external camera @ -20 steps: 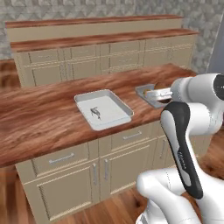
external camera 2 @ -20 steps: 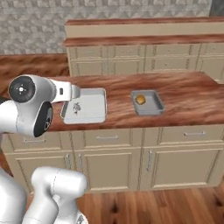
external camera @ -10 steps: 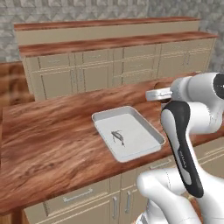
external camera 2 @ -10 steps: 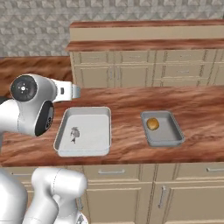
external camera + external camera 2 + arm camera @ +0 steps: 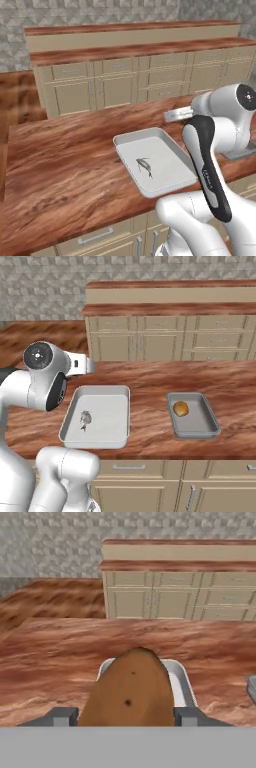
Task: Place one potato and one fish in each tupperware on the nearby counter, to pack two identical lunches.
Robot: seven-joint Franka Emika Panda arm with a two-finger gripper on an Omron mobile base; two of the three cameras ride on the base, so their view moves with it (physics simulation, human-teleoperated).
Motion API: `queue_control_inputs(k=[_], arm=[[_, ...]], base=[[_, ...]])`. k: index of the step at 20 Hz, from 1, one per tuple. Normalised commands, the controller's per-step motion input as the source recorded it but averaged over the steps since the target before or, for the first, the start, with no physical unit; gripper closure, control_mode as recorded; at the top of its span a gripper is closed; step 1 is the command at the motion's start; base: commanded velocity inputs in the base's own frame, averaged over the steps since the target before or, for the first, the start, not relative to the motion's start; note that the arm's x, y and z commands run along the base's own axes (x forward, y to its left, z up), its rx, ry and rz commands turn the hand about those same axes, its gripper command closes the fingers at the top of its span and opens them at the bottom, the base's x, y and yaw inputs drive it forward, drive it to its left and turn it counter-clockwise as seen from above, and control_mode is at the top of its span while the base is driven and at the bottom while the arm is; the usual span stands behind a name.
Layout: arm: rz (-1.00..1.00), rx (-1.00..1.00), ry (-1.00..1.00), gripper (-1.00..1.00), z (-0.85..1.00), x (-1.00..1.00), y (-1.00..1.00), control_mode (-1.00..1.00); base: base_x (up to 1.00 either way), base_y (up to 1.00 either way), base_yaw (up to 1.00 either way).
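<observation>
While the hand (image 5: 128, 714) grips a potato (image 5: 131, 687) between its fingertips at the frame's bottom centre, the larger tupperware (image 5: 120, 406) holds a fish (image 5: 85, 418). At centre right, the smaller tupperware (image 5: 210, 421) on the surface (image 5: 150, 376) holds another potato (image 5: 181, 408).

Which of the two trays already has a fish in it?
The larger tray, the one nearer the robot's arm, holds a small grey fish. The smaller tray to its right holds just a potato.
</observation>
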Motion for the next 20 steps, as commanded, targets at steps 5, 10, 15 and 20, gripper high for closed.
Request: queue_control_inputs(k=[5, 10, 15, 20], arm=[[0.08, -0.1, 0.25, 1.0, -0.81, 0.02, 0.0, -1.0], [0.06, -0.1, 0.2, 1.0, -0.79, 0.02, 0.0, -1.0], [0.04, -0.05, 0.11, 1.0, -0.57, 0.15, -0.05, -1.0], [0.01, 0.0, 0.0, 1.0, -0.33, 0.36, -0.3, -1.0]], base=[[0.0, 0.0, 0.0], [0.0, 0.0, 0.0], [0.0, 0.0, 0.0], [0.0, 0.0, 0.0]])
